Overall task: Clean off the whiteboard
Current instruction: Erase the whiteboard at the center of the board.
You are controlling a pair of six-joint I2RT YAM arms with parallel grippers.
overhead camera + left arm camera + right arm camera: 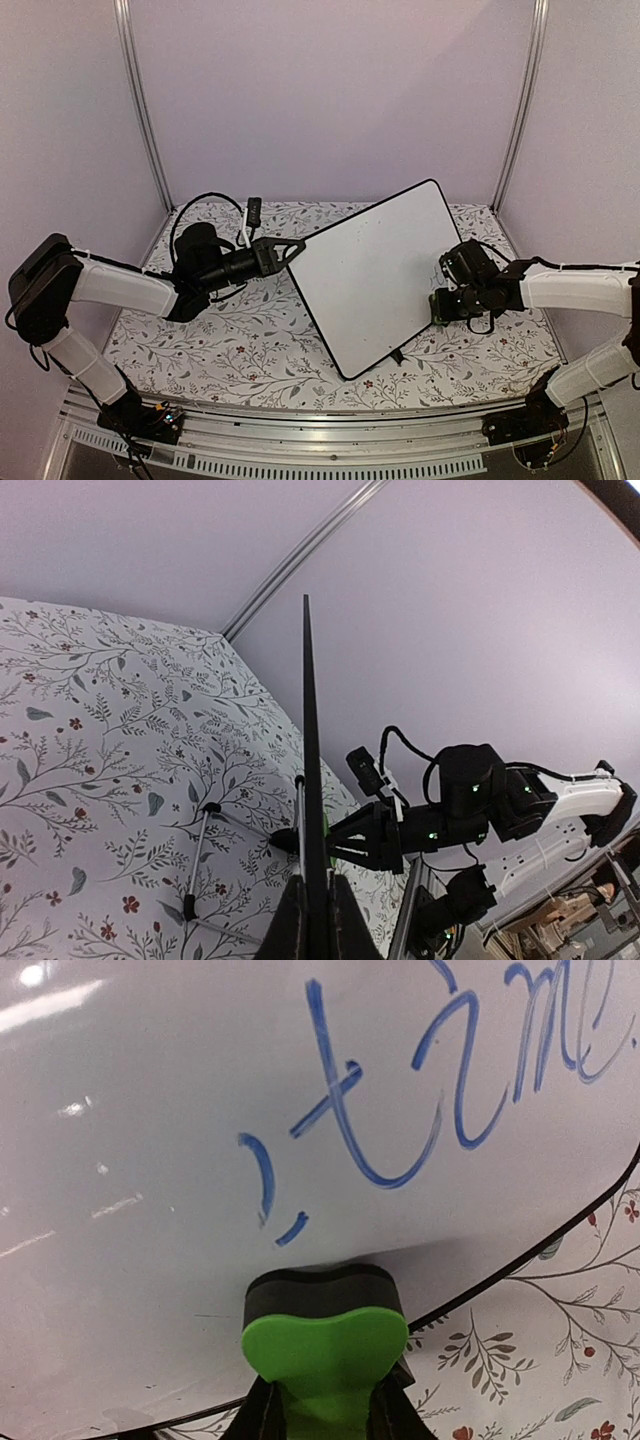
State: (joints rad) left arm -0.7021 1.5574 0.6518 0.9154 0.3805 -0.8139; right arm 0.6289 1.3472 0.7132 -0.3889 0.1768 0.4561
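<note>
The whiteboard (375,270) stands tilted on edge over the middle of the table, and the side seen from above bears some writing near its right edge. My left gripper (293,250) is shut on its left rim; the left wrist view shows the board edge-on (308,730) between the jaws of that gripper (316,910). The right wrist view shows the same face (150,1110) as the top view, with blue handwriting (450,1070). My right gripper (325,1405) is shut on a green eraser (325,1340), whose black felt presses on the board just under the writing, near the board's right edge (436,300).
A floral cloth (220,340) covers the table. Thin wire stand legs (195,865) with black tips rest on it behind the board, and a small black foot (397,355) shows at the board's near edge. Metal frame posts (140,100) stand at the back corners.
</note>
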